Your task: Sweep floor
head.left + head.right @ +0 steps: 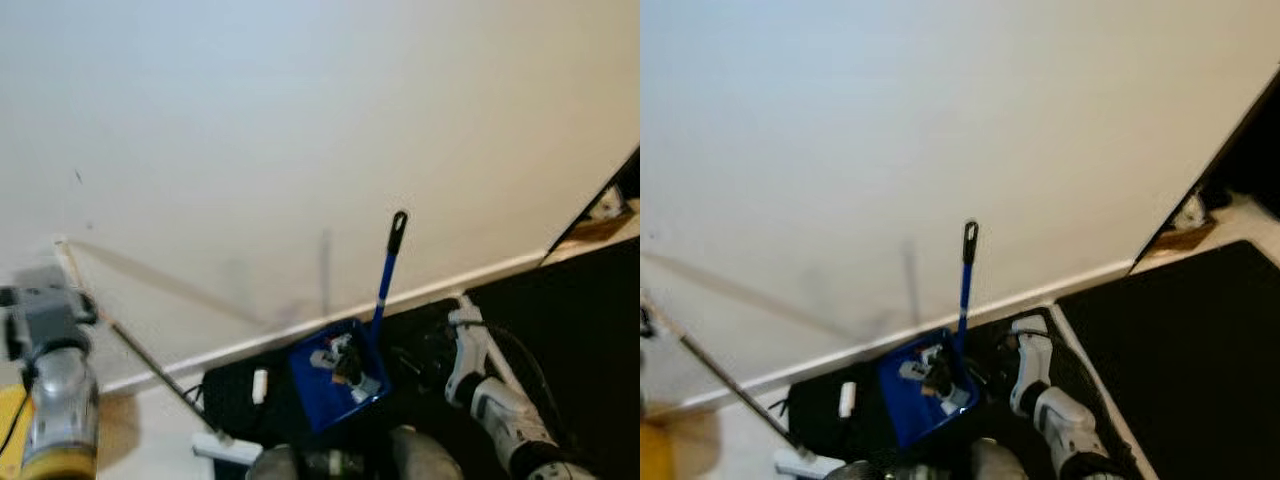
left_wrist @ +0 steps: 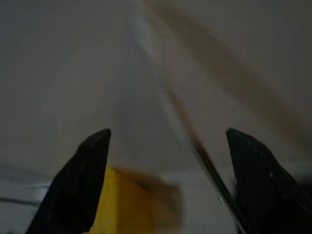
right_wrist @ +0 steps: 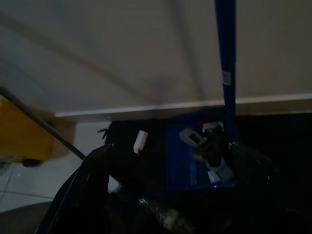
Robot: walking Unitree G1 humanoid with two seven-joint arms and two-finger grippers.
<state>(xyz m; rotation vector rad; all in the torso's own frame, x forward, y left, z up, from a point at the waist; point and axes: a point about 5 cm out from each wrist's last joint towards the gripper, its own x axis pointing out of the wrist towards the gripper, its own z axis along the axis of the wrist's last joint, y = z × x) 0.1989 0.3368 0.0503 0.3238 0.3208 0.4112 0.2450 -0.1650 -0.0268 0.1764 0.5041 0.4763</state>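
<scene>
Four views, one after another:

Left eye / wall: plain cream wall (image 1: 300, 120) takes up most of the picture, white baseboard (image 1: 300, 328) running along its foot.
Left eye / dustpan: blue plastic dustpan (image 1: 335, 375) sits on the dark black floor mat (image 1: 560, 320) just below the baseboard. Its long blue handle with black tip (image 1: 388, 268) stands upright against the wall. Small white and dark bits of debris lie in the pan.
Left eye / broom: thin dark metal broom pole (image 1: 150, 365) slants from upper left down to a white broom head (image 1: 228, 447) on the floor, left of the dustpan.
Left eye / arms: silver left arm (image 1: 55, 400) at the left edge; white-and-silver right arm (image 1: 495, 395) low at right, beside the dustpan.

Right eye / same scene: dustpan and handle centre-low, small white block (image 1: 847, 398) lying on the mat to their left.
Right eye / doorway: dark opening (image 1: 1240, 160) at the right edge, pale floor at its foot.

Left wrist / left gripper (image 2: 165, 146): jaws spread wide, nothing between them. Blurred broom pole crosses close to one finger; cannot tell if it touches. Yellow patch (image 2: 126, 204) below, blurred.

Right wrist / right gripper (image 3: 170, 165): jaws apart, holding nothing, hanging above the dustpan. Blue handle rises just beside one finger, contact unclear. Very dark view.
</scene>
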